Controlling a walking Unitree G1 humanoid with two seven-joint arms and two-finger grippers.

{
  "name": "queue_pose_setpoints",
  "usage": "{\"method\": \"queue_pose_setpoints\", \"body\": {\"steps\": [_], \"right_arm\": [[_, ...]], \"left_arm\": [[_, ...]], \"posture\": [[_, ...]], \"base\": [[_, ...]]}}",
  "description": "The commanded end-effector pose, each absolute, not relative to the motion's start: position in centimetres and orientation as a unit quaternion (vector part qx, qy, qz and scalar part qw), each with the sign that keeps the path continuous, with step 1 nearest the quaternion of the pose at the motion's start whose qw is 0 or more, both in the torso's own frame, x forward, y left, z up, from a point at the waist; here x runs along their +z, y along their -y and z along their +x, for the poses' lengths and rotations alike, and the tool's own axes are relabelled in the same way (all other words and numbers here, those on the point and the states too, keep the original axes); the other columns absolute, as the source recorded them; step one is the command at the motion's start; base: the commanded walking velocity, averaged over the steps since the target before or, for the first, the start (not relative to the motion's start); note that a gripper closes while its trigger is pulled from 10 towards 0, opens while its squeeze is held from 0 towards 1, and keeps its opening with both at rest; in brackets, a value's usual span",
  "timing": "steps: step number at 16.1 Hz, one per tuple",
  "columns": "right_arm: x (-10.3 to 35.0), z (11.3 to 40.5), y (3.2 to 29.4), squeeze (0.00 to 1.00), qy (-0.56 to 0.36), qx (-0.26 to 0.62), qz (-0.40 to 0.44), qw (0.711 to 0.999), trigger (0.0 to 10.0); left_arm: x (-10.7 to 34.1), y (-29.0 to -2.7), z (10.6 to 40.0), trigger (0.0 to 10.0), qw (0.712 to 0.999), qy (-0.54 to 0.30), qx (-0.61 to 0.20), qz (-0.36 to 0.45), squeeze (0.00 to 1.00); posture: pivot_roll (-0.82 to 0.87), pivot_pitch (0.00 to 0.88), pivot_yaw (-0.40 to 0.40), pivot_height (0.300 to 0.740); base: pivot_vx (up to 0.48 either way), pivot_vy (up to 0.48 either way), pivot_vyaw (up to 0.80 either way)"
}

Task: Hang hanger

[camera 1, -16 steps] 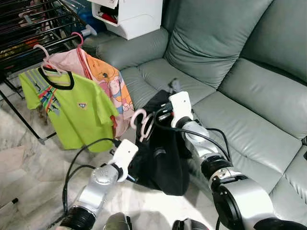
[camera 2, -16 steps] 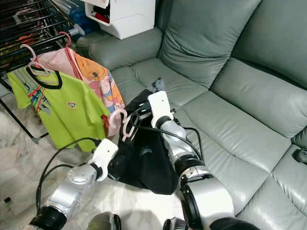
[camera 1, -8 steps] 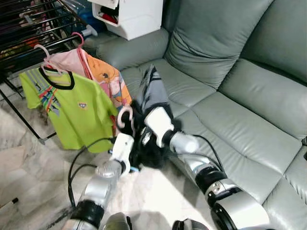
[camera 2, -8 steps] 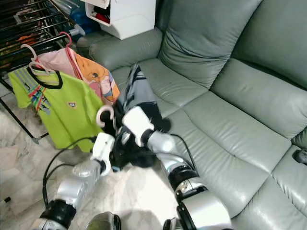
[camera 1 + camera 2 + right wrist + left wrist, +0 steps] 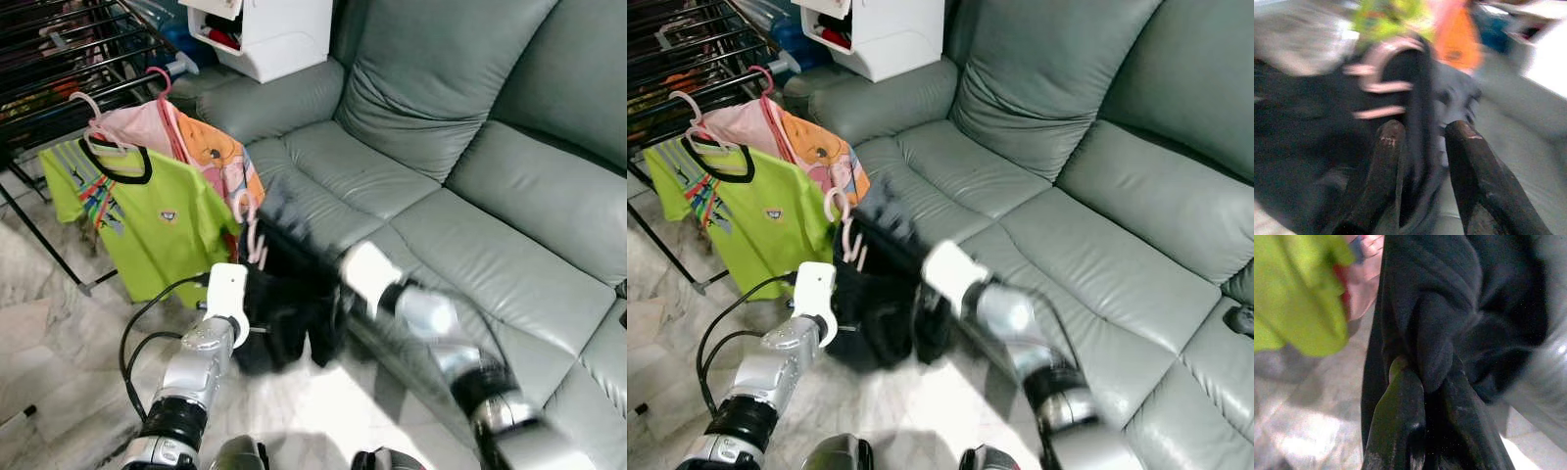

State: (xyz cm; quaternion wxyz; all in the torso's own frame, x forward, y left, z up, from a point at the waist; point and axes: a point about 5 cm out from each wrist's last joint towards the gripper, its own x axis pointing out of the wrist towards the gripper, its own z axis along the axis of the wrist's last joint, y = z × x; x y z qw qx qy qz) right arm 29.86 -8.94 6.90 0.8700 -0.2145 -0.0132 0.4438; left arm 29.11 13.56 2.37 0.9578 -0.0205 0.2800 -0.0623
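A black garment [image 5: 284, 313] on a pink hanger [image 5: 250, 230] hangs between my two arms, in front of the sofa's edge. My left gripper [image 5: 1425, 377] is shut on a fold of the black cloth, low on the garment's left side [image 5: 257, 330]. My right arm is blurred with motion on the garment's right side. The right gripper [image 5: 1425, 127] has black cloth running between its two fingers [image 5: 1383, 166], and the hanger's pink hook [image 5: 1383, 83] sits just past the fingertips. The drying rack [image 5: 59, 69] stands at the left.
A green T-shirt [image 5: 147, 220] and a pink-orange shirt [image 5: 220, 162] hang on hangers from the rack. The grey leather sofa [image 5: 460, 196] fills the right side. A white cabinet [image 5: 274, 29] stands behind the sofa arm. Marble floor [image 5: 49, 343] lies below the rack.
My right arm has swung right and lower, now blurred. The black garment and pink hanger have shifted left, nearer the hung shirts. The left arm moved slightly left.
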Motion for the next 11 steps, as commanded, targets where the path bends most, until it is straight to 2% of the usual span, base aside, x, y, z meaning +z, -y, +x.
{"method": "queue_pose_setpoints", "body": {"steps": [1,2,4,7,8,9,11], "right_arm": [[7.7,29.4,7.9,1.00,0.036,0.474,-0.203,0.856,10.0],[7.9,28.9,7.8,1.00,0.040,0.482,-0.192,0.854,10.0],[8.5,28.7,8.8,1.00,0.059,0.438,-0.191,0.876,10.0],[8.3,28.5,12.7,1.00,0.059,0.309,-0.166,0.934,10.0],[8.2,28.5,14.2,1.00,0.053,0.241,-0.151,0.957,10.0],[8.1,28.4,14.4,1.00,0.053,0.230,-0.150,0.960,10.0],[7.2,27.9,16.0,1.00,0.034,0.139,-0.119,0.982,10.0]], "left_arm": [[3.8,-13.8,30.3,0.0,0.967,-0.250,-0.048,-0.022,0.00],[3.8,-14.0,30.4,0.0,0.968,-0.249,-0.039,-0.016,0.00],[3.7,-15.2,30.5,0.0,0.970,-0.245,-0.009,0.003,0.00],[3.6,-17.2,30.2,0.0,0.975,-0.221,0.021,0.027,0.00],[3.7,-17.8,29.9,0.0,0.978,-0.202,0.027,0.044,0.00],[3.7,-17.9,29.8,0.0,0.979,-0.199,0.028,0.048,0.00],[3.5,-18.7,29.1,0.0,0.981,-0.181,0.036,0.061,0.00]], "posture": [[-0.04,0.000,0.044,0.740],[-0.04,0.000,0.048,0.740],[-0.05,0.000,0.055,0.740],[-0.05,0.000,0.048,0.740],[-0.05,0.000,0.047,0.740],[-0.05,0.000,0.045,0.740],[-0.06,0.000,0.049,0.740]], "base": [[0.000,0.000,0.00],[0.000,0.000,0.00],[0.000,0.000,0.00],[0.000,0.000,0.00],[0.000,0.000,0.00],[0.000,0.000,0.00],[0.000,0.000,0.00]]}}
